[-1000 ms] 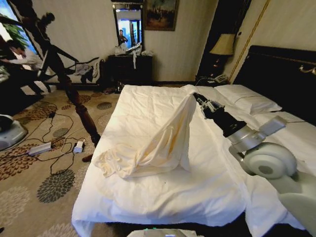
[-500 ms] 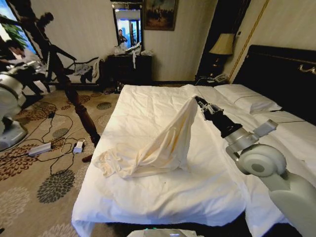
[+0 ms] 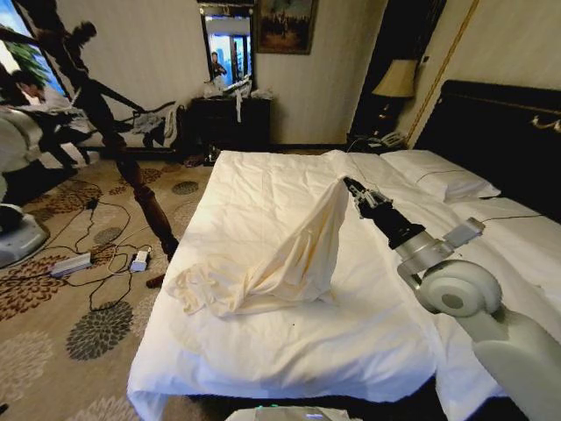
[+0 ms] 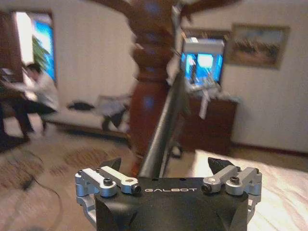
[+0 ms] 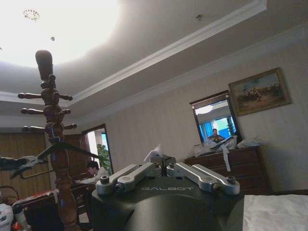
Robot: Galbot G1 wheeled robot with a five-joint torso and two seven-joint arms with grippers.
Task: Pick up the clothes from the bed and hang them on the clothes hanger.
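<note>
Currently right tool pinches shirt corner above bed; rest of shirt lies on bed. Left tool open beside stand. Risk: thin pinch slips, dragging hem snags.

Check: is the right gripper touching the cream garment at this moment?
Touching. In the head view the right gripper is shut on a peak of the clothes, pulling the fabric up into a tent while the rest lies on the bed.

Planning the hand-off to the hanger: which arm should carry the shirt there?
Right, probably. The right pincer already pinches the clothes, lifting one end off the bed. The left pincer is open by the wooden stand.
</note>
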